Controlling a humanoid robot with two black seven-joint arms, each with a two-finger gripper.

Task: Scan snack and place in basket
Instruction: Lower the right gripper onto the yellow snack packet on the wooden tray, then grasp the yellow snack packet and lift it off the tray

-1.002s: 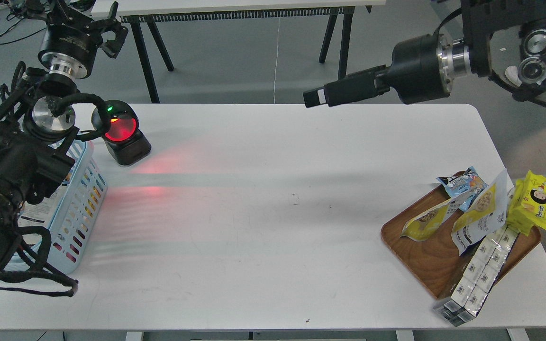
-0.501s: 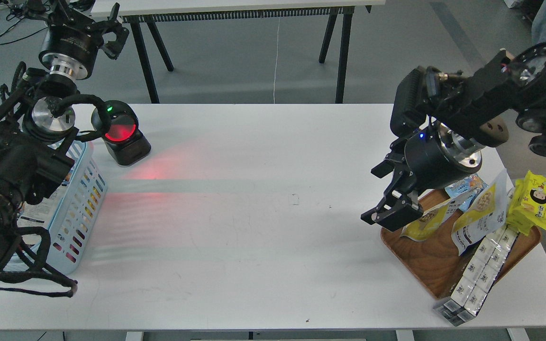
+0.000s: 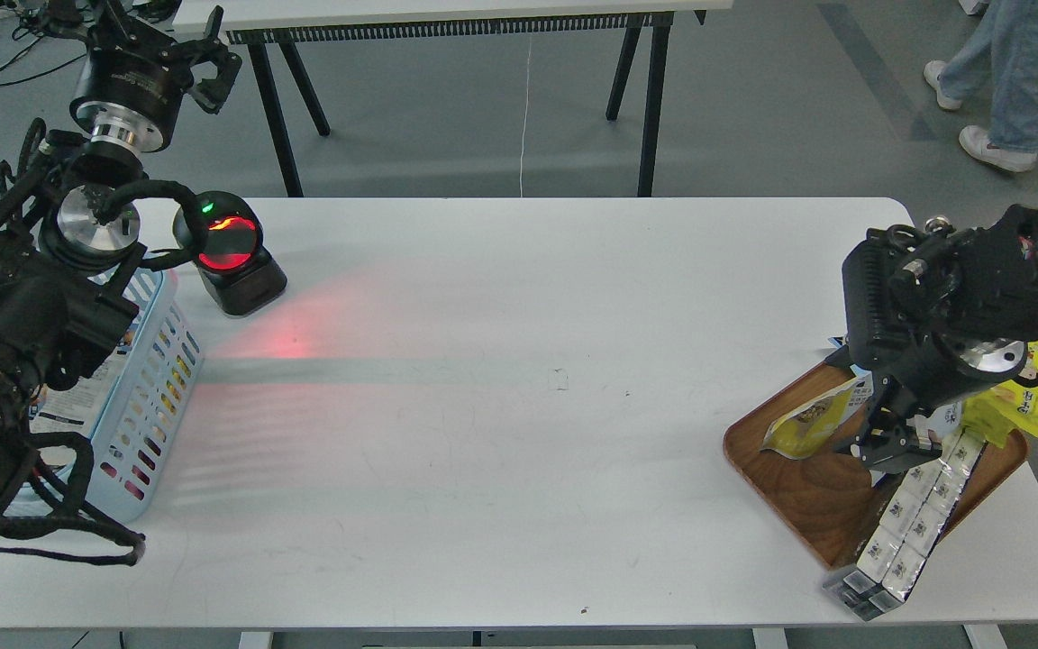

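Head view: right tool down among tray packs (grip unreadable); left tool raised, fingers apart.

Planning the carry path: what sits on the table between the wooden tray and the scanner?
In the head view, nothing: bare white table runs from the wooden tray to the scanner, marked only by the scanner's red glow.

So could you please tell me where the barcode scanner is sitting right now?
In the head view, the scanner stands at the table's far left, just beyond the blue basket and beside the left arm, its red window lit.
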